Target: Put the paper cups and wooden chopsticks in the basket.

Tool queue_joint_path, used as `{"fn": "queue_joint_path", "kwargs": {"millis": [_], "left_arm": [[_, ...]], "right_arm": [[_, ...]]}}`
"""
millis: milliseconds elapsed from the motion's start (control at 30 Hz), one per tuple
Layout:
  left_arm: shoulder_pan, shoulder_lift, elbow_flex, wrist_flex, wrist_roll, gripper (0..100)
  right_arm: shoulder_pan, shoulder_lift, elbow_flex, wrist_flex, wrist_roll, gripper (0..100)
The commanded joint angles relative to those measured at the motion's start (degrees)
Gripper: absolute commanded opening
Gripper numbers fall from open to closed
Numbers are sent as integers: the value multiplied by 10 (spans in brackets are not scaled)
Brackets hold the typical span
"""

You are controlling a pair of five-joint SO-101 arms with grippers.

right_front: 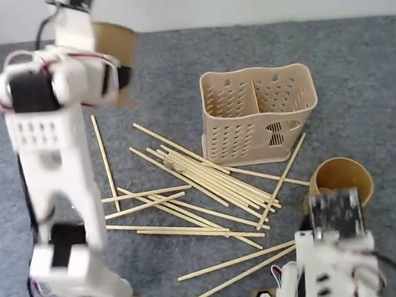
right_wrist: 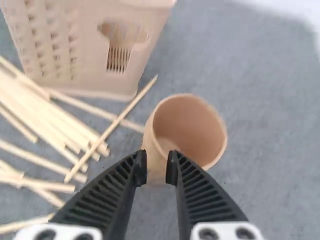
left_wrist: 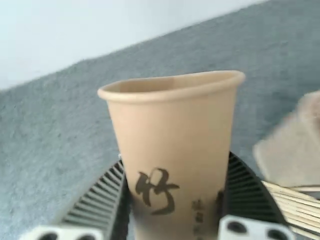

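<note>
Our black ribbed left fingers [left_wrist: 100,200] clench a tan printed paper cup [left_wrist: 172,145] well left of the beige perforated plastic basket [right_front: 258,117], and we should carry it upright over a compartment before loosening, while our right fingers [right_wrist: 125,185] hover empty by a second tan cup [right_wrist: 187,125] near the basket.

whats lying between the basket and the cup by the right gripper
Chopsticks cross the grey mat between basket and cup, clearest in the right wrist view.
</note>
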Motion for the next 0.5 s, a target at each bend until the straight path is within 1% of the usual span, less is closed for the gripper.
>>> {"fn": "queue_joint_path", "kwargs": {"millis": [0,167,267,333,467], "left_arm": [[69,-166,69,-12,41,198],[113,-269,194,-78,99,299],[160,-315,268,-112,115,310],[190,-345,313,-139,118,310],[236,-404,409,-217,119,310]], "right_arm": [[-7,-58,-7,23,-1,84],[-7,-43,-41,23,-4,81],[-20,-51,-61,23,-30,82],[-72,-51,-76,23,-56,80],[-229,-51,-102,24,-117,79]]}}
